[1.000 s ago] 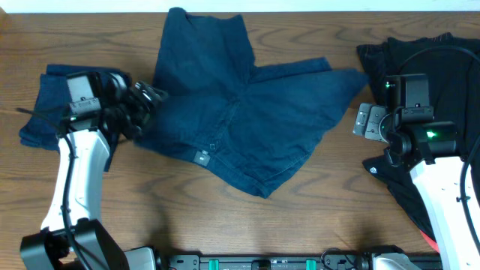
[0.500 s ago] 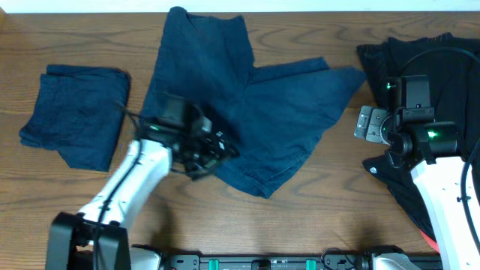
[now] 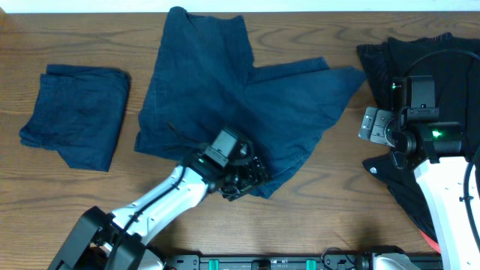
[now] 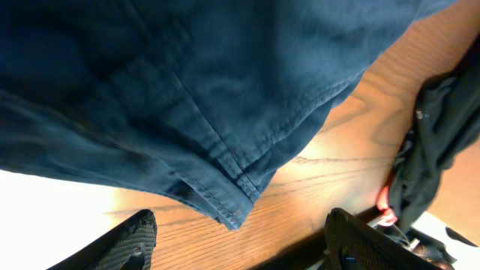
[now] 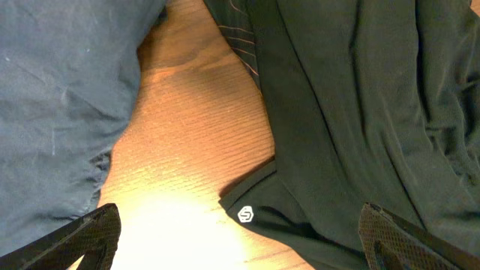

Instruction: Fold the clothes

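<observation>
Dark blue shorts [image 3: 240, 105] lie spread flat in the middle of the table. My left gripper [image 3: 244, 178] is open and empty over their lower hem; the left wrist view shows the hem corner [image 4: 236, 214] between the wide-apart fingers [image 4: 240, 247]. A folded dark blue garment [image 3: 75, 112] lies at the far left. A black garment [image 3: 431, 97] lies heaped at the right. My right gripper [image 3: 375, 124] is open and empty above bare wood between the shorts and the black garment [image 5: 360, 120], whose logo corner [image 5: 245, 215] shows between its fingers [image 5: 240, 240].
The wooden table [image 3: 330, 217] runs to a front edge with a black rail [image 3: 262, 262]. A red item [image 3: 429, 240] peeks out under the black garment at the lower right.
My left arm has swept from the folded garment at the far left across to the lower hem of the shorts. My right gripper has shifted slightly right.
</observation>
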`<state>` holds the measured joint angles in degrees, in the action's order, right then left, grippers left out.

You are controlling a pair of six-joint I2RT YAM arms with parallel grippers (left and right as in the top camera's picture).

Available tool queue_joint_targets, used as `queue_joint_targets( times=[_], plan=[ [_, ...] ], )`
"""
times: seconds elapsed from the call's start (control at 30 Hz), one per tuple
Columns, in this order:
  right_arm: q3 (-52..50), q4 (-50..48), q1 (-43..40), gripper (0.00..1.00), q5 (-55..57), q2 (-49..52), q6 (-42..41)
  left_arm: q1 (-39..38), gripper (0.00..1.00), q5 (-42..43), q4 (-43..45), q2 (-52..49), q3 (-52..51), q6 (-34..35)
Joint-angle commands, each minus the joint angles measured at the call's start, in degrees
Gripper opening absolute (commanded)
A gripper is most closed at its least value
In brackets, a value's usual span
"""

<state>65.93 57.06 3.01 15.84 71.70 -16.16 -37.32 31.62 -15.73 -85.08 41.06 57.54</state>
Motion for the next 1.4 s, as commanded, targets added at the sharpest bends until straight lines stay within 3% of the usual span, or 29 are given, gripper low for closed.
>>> queue_joint_targets(
  times=[0.0,0.6,0.77,0.87,0.93,1.1,1.23,1.37],
  plan=[
    [0.31,0.22,-0.48,0.99,0.22,-0.87,-0.98,-2.51,0.74,-6.56,1.01,-0.55,-0.15,4.59],
    [0.31,0.66,-0.48,0.99,0.2,-0.87,-0.98,-5.79,0.71,-11.56,6.38,-4.42,-0.24,6.67],
    [0.31,0.92,-0.48,0.99,0.22,-0.87,-0.98,-5.77,0.4,-11.76,7.3,-6.58,-0.24,6.64],
    [0.31,1.05,-0.48,0.99,0.22,-0.87,-1.01,-5.55,0.06,-11.98,7.23,-6.54,-0.24,6.21],
    [0.31,1.27,-0.48,0.99,0.22,-0.87,-1.01,-4.81,0.06,-11.1,6.25,-6.16,-0.24,3.96],
    [0.26,3.02,-0.48,0.99,-0.22,-0.74,-0.98,1.05,0.06,-11.63,-9.62,-1.05,-0.22,-6.75],
    [-0.2,4.46,-0.48,0.99,-4.79,0.26,-0.98,11.96,0.06,-12.22,-27.32,6.1,-0.22,-15.15],
    [-2.14,3.74,-0.48,0.99,-10.4,1.73,-0.98,21.75,0.06,-12.22,-35.23,12.41,-0.22,-20.63]
  ],
)
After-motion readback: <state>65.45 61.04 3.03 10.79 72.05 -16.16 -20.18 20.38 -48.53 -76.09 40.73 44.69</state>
